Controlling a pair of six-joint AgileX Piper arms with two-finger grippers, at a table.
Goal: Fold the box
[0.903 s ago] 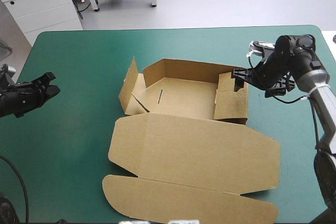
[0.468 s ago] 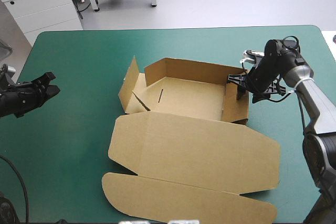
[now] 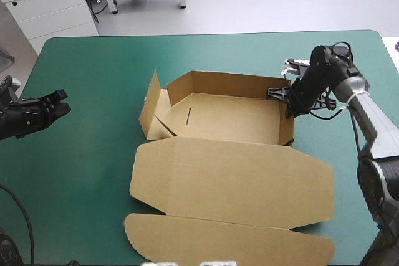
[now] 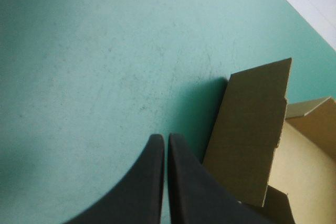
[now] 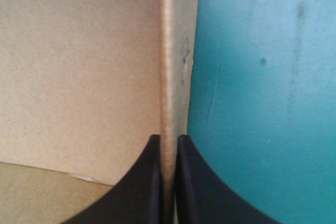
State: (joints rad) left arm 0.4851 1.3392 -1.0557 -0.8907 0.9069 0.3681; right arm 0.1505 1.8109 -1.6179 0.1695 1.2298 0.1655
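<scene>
The right gripper [image 3: 288, 103] pinches the box [image 3: 224, 119] wall; the left gripper [image 3: 61, 101] hangs off to the side.
The brown box sits mid-desk [image 3: 93, 60] as an open tray, its lid flat toward the near edge. The right gripper's fingers [image 5: 152, 182] clamp the right wall's top edge. The left gripper, closed to a point, hovers over the teal-green cover near the left edge.

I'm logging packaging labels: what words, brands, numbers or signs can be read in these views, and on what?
None can be read: the box is plain brown board on every face shown, the teal-green cover bears no marking, and neither the left gripper nor the right gripper shows lettering.
</scene>
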